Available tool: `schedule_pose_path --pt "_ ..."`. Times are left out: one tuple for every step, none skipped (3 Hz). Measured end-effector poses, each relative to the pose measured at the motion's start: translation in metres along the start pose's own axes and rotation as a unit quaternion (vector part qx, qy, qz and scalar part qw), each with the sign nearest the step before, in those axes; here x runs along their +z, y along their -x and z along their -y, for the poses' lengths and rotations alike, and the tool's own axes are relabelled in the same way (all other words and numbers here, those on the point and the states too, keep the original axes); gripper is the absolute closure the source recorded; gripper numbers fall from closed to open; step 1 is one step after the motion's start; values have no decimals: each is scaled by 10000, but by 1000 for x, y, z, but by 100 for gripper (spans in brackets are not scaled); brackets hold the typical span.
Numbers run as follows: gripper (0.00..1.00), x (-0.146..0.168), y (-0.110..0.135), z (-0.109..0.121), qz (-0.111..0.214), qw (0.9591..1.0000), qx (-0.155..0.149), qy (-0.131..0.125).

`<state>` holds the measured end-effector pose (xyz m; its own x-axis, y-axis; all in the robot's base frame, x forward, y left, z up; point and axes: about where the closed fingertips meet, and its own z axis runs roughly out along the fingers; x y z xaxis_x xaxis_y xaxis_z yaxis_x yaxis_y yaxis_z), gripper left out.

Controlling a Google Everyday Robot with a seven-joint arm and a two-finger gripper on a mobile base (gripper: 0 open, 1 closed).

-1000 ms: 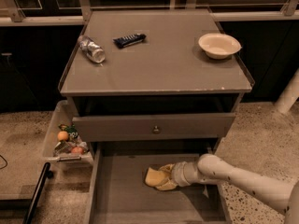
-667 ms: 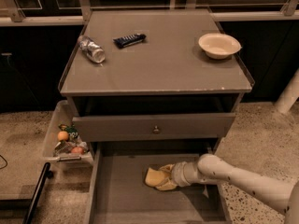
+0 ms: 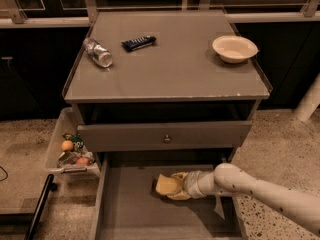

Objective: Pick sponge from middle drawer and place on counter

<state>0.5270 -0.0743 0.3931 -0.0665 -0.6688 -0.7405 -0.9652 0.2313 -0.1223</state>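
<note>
The pale yellow sponge (image 3: 165, 185) is held just above the floor of the open middle drawer (image 3: 131, 209), near its back. My gripper (image 3: 176, 186) reaches in from the right on a white arm and sits right at the sponge, its fingers against the sponge's right side. The grey counter (image 3: 167, 69) is the cabinet top above.
On the counter lie a plastic bottle (image 3: 98, 52), a dark snack bar (image 3: 138, 42) and a cream bowl (image 3: 234, 48). A closed drawer front with a round knob (image 3: 166, 138) hangs over the open drawer. A white bin of fruit (image 3: 70, 150) stands at the left.
</note>
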Motion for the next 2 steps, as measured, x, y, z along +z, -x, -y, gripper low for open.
schedule_pose_path --pt "100 -29 26 -4 8 9995 -256 -186" --pt "100 -68 59 -10 69 9977 -591 -322"
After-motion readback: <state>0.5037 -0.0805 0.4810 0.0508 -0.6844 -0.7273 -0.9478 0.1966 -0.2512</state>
